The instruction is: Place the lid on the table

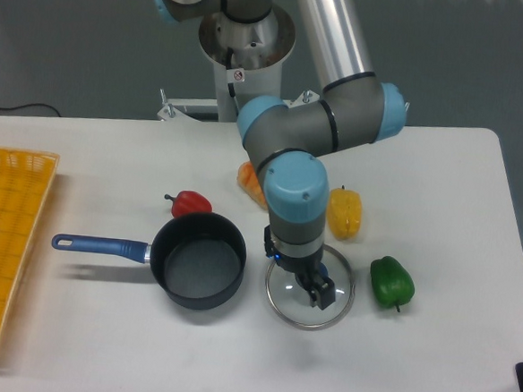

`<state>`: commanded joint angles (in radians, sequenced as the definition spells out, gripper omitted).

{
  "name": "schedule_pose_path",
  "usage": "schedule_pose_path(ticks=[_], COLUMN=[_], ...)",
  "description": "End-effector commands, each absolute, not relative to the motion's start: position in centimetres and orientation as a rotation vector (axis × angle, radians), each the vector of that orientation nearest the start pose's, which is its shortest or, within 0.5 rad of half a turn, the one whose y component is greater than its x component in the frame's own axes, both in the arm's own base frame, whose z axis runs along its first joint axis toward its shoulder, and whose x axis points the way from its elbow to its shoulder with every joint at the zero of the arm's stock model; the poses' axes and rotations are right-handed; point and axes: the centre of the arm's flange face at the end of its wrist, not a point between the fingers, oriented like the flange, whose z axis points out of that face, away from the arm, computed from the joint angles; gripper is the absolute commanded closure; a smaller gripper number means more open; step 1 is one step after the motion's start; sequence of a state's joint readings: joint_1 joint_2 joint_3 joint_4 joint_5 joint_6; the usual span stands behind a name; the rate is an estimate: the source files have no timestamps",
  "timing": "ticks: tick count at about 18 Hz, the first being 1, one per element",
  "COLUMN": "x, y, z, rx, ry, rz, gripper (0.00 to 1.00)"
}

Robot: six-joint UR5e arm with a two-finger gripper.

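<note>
Glass lid (pixel 300 305) lies flat on the white table (pixel 441 191), just right of the dark saucepan (pixel 199 260) w/ blue handle pointing left. Gripper (pixel 313 288) sits directly over the lid's centre, hiding the knob; the fingers are open. Green pepper (pixel 390 281) just right of lid, yellow pepper (pixel 345 213) behind it, croissant partly behind the arm, red pepper (pixel 188 203) touching the pan's far rim. Yellow mesh tray (pixel 2 241) at far left edge. Small round red-and-white sticker on the robot base (pixel 238 75); no text legible.
</note>
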<state>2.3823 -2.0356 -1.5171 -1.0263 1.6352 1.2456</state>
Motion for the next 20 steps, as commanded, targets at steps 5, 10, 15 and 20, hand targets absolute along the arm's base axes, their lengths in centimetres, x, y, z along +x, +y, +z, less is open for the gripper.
schedule_pose_path(ticks=[5, 10, 15, 20], x=[-38.1, -36.8, -36.9, -37.7], y=[54.4, 55.1, 54.6, 54.2], z=[31.6, 32.2, 31.4, 31.1], rx=[-3.016, -2.966, -2.994, -3.015], ry=[0.658, 0.667, 0.640, 0.640], rz=[0.238, 0.208, 0.199, 0.215], gripper=[0.00, 0.00, 0.00, 0.00])
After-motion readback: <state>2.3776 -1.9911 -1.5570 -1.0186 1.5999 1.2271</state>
